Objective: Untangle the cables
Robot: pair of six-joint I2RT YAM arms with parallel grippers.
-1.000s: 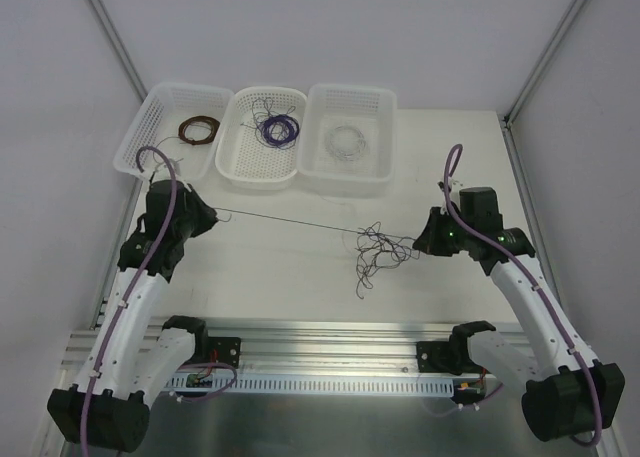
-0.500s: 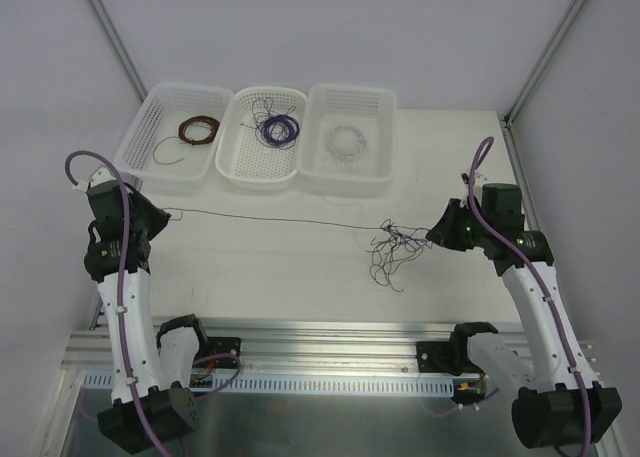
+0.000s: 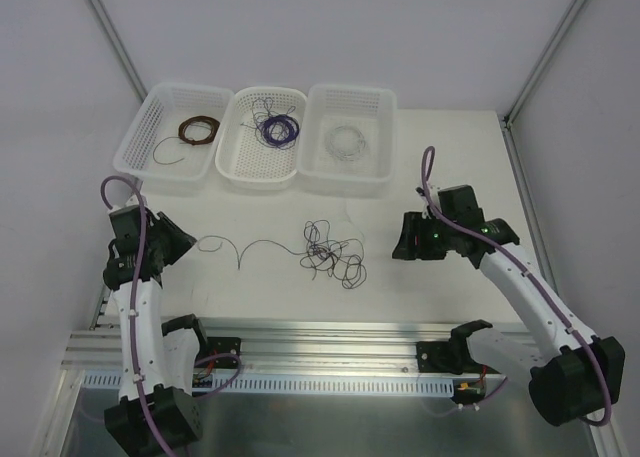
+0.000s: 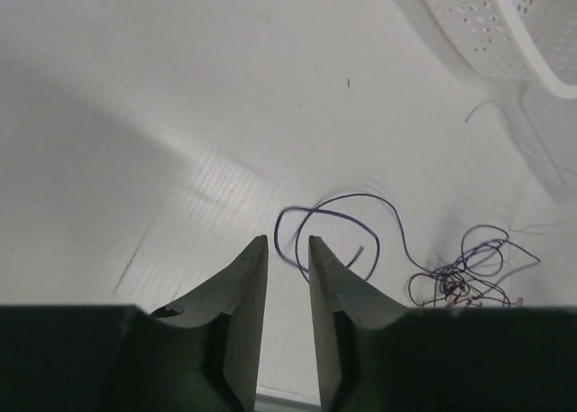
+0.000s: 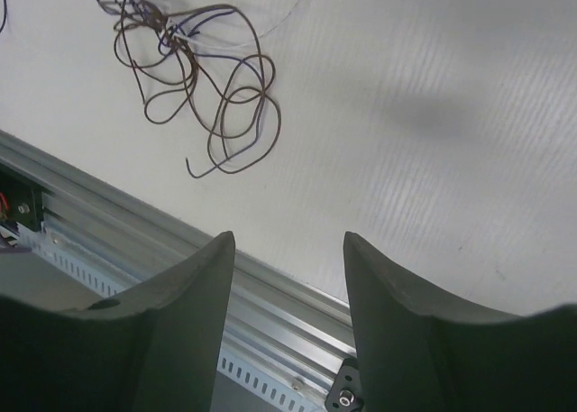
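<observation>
While you look down from the top camera, you see the cables [image 3: 333,252] lying loose on the table [image 3: 440,167], between the 2 arms and near the metal rail [image 3: 330,362] at the front. 1 thin strand leaves the tangle to the left in soft waves and ends just beside the left gripper [image 3: 188,243].

In the left wrist view, your left gripper [image 4: 287,241] has its fingers close together with only a narrow gap, and nothing is pinched in that gap. A purple loop of the cables [image 4: 334,223] lies on the table just past the fingertips. I cannot tell if it touches them. The knotted part is further away, to the right.

In the right wrist view, your right gripper [image 5: 287,241] has its fingers wide apart and empty, above the table top. The cables [image 5: 194,78] are up and to the left, apart from the fingers, with brown and purple loops crossing.

At the back, 3 baskets stand side by side: the left basket [image 3: 135,142] holds a brown coil [image 3: 200,129], the middle basket [image 3: 268,90] a purple coil [image 3: 278,129], and the right basket [image 3: 350,89] a pale coil [image 3: 346,140].
</observation>
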